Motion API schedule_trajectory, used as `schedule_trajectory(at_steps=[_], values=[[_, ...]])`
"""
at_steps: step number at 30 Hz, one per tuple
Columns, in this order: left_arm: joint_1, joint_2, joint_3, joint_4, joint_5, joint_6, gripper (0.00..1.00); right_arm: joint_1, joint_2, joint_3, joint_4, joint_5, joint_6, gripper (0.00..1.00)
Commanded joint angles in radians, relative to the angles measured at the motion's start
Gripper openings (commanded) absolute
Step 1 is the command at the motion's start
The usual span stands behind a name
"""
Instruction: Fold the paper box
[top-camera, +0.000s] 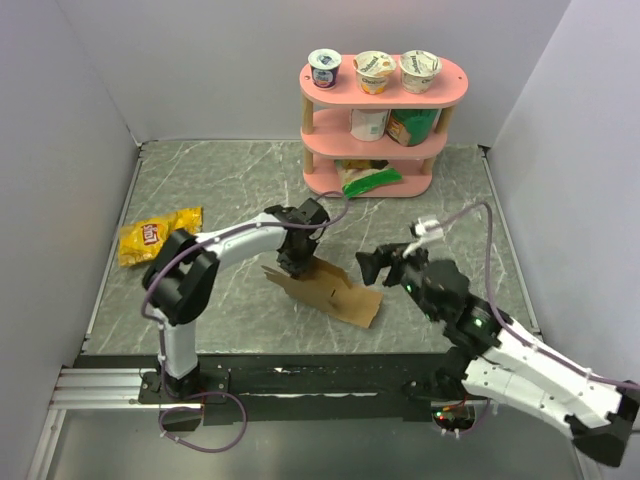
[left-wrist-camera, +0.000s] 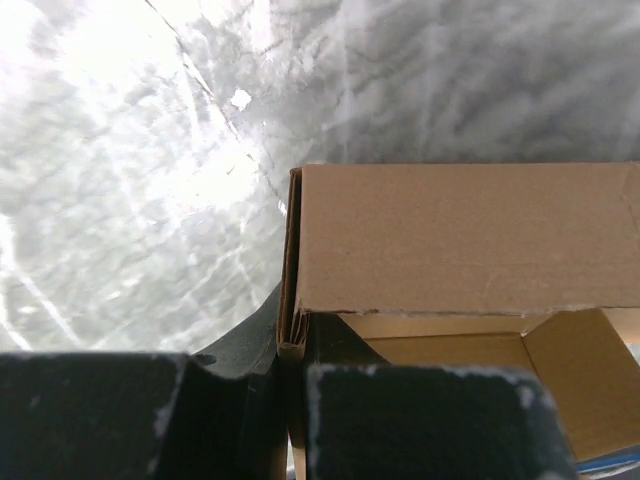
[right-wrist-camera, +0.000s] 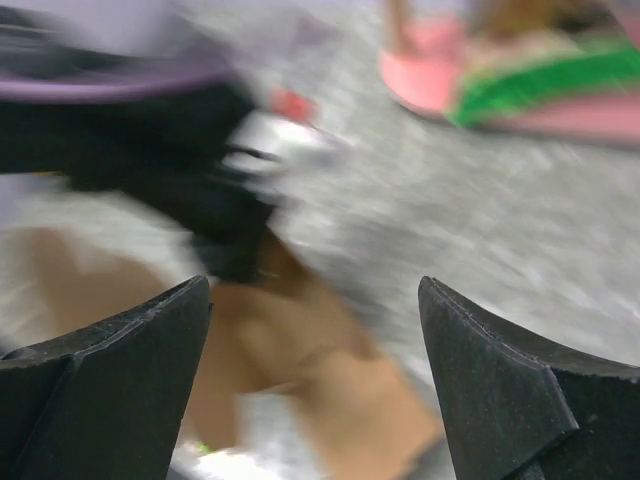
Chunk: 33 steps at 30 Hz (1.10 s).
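Our left gripper (top-camera: 297, 256) is pressed together on an upright wall of the paper box (top-camera: 338, 292), with the cardboard edge caught between its fingers (left-wrist-camera: 420, 420). The rest of the brown sheet lies half-formed on the table (top-camera: 200, 180), running from that pinch toward our right gripper (top-camera: 368, 266). The right gripper is spread wide and empty, just off the box's far end and not touching it. Its own view is blurred. We judge that a wall is being raised. Next, the right jaws must reach the loose flap and fold it up against the pinned wall.
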Motion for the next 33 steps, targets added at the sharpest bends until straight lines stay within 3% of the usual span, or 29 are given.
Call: schedule_trajectory(at_steps=[1,9,14,26,27,30,32,33], values=[[-0.002,-0.148,-0.04,0.149,0.002,0.117,0.01,-0.224,0.173,-0.006,-0.074,-0.249,0.048,0.89],[-0.031,-0.274,-0.161,0.305,-0.012,0.249,0.01,-0.2,0.234,-0.073,0.081,-0.355,-0.095,0.91],[-0.054,-0.314,-0.22,0.342,-0.107,0.277,0.01,-0.145,0.224,-0.104,0.112,-0.265,-0.141,0.92],[-0.122,-0.371,-0.255,0.396,-0.198,0.231,0.01,-0.044,0.497,-0.052,0.32,-0.142,-0.205,0.89],[-0.123,-0.386,-0.26,0.408,-0.196,0.229,0.01,-0.035,0.526,-0.05,0.333,-0.124,-0.204,0.86],[-0.128,-0.398,-0.277,0.414,-0.216,0.226,0.01,-0.01,0.566,-0.035,0.35,-0.062,-0.202,0.6],[-0.128,-0.386,-0.267,0.396,-0.245,0.21,0.01,0.001,0.581,-0.009,0.331,-0.044,-0.192,0.51],[-0.128,-0.37,-0.263,0.379,-0.259,0.205,0.01,0.005,0.593,-0.001,0.316,-0.038,-0.19,0.38]])
